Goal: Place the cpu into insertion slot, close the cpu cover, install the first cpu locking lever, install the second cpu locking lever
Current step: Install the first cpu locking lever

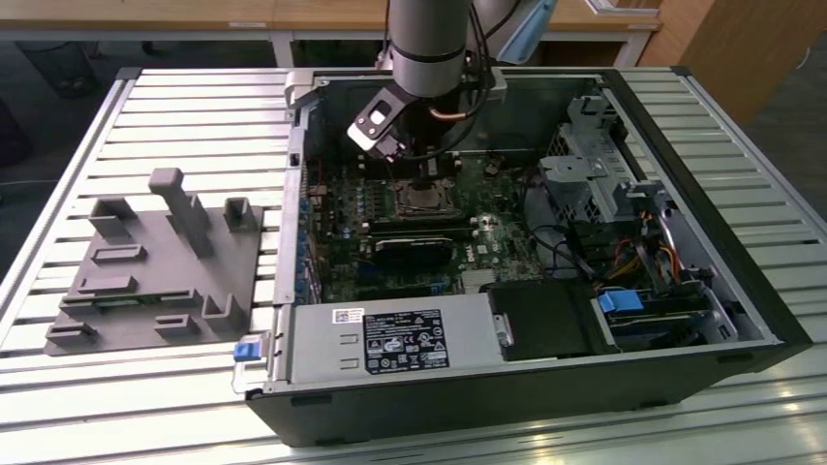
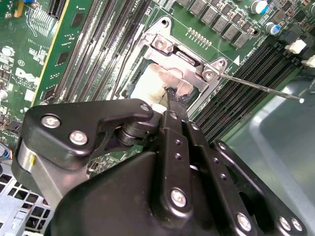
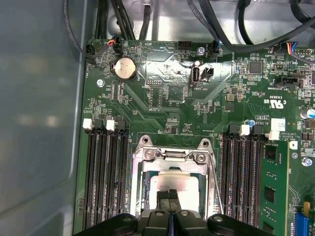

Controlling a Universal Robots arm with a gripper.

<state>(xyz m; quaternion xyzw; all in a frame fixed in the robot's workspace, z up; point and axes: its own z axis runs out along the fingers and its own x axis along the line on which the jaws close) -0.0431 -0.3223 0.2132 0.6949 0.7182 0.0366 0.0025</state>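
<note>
Two fingertips [image 3: 164,195] of our gripper [image 3: 170,196], pressed together, touch the pale chip [image 3: 176,183], which lies flat in the socket [image 3: 146,189] directly under them, a thin metal lever [image 3: 215,183] just beside them.

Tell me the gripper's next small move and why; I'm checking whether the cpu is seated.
Probably raise the gripper straight up a little. In the first wrist view its shut tips touch the cpu, which looks to lie flat inside the insertion slot, so it seems placed.
</note>
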